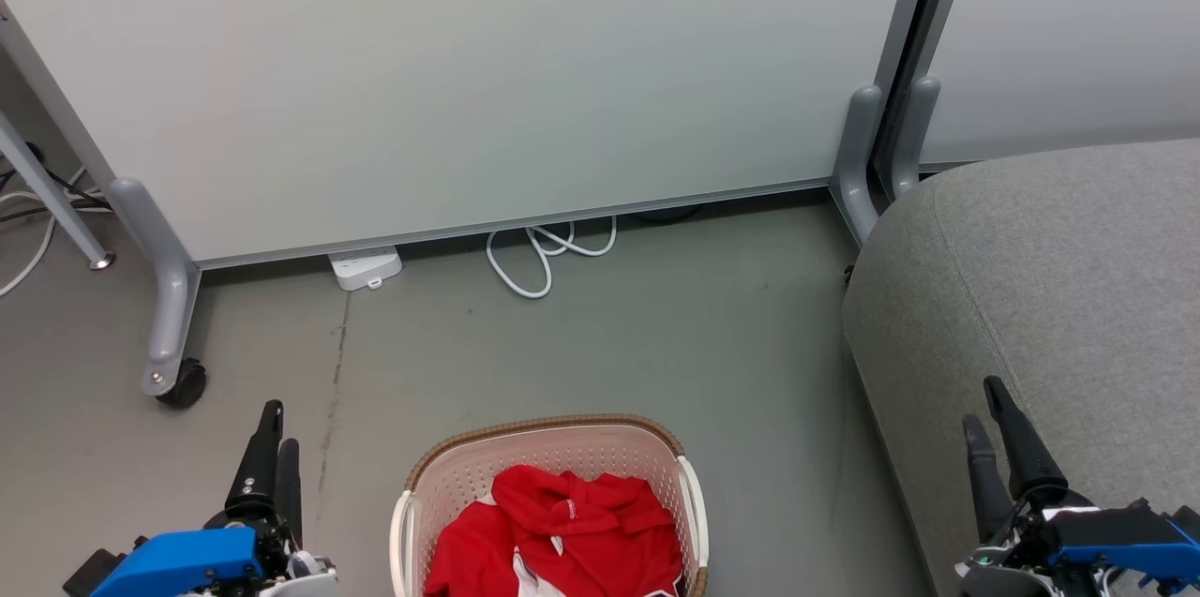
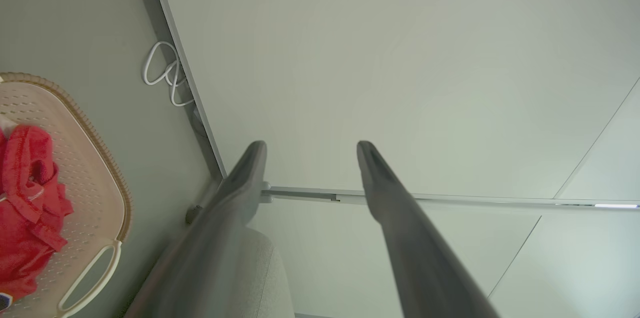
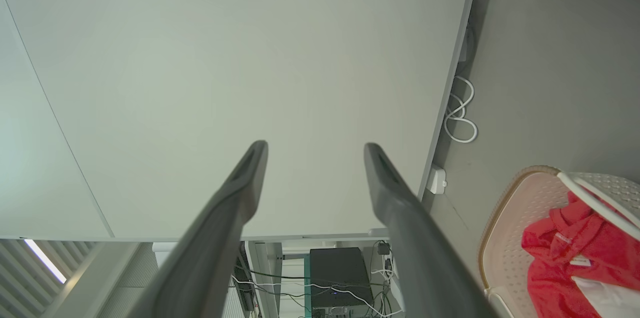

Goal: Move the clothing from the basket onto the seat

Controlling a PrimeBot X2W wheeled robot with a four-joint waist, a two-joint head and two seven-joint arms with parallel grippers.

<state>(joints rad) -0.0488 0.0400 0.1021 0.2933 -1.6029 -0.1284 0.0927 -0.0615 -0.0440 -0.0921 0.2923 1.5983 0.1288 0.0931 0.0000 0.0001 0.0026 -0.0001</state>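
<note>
We judge the task not yet begun: the clothing [image 1: 562, 531] lies heaped in the basket [image 1: 450, 485] at the bottom centre, and the visible part of the seat [image 1: 1059, 269] at the right carries none of it. Our left end effector [image 1: 279, 428] at lower left and right end effector [image 1: 982, 402] at lower right both hang parted and empty, so all of it is left to carry across.

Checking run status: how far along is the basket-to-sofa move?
Done: nothing yet; the red clothing lies in the basket, not on the sofa. In hand: nothing; left gripper and right gripper are open and hold nothing. Left: lift each garment out and carry it onto the sofa.
</note>
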